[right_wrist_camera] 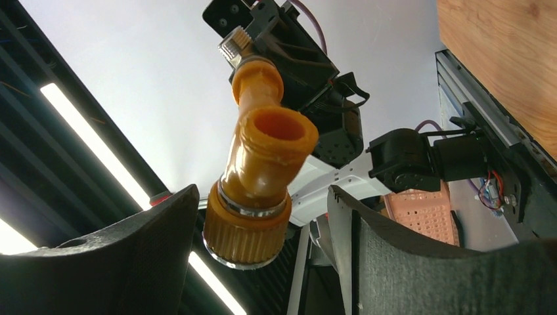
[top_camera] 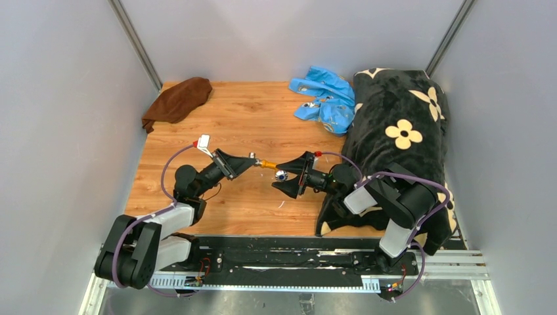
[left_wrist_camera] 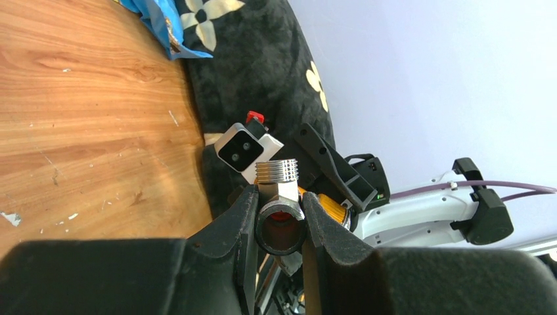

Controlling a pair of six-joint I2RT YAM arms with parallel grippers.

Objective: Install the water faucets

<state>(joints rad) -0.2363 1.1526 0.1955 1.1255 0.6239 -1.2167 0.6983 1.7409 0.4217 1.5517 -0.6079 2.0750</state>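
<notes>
Closest in the overhead view are the two arm bases [top_camera: 263, 262], bolted at the near edge of the wooden surface [top_camera: 249, 118]. A black flowered blanket [top_camera: 387, 105] covers the right edge, a brown cloth [top_camera: 180, 98] sits at the far left corner, and a blue bag [top_camera: 325, 98] lies at the far edge, touching the blanket.

Over the middle of the surface, held up off it, the two faucet parts meet. The left fingers [left_wrist_camera: 281, 197] are clamped tight on the silver fitting [left_wrist_camera: 277, 180]. The right fingers [right_wrist_camera: 261, 197] stand wide, one on each side of the orange spout [right_wrist_camera: 259, 177] and clear of it. The spout's narrow end goes into the fitting, so it seems to hang from that joint alone.

How deep the thread has caught cannot be told. If it has barely bitten, the spout's weight could tilt it or pull it free, and it would drop and roll. If the right fingers close off-centre, they could knock it crooked and jam the thread. A twist could also turn the small fitting in the left fingers.
</notes>
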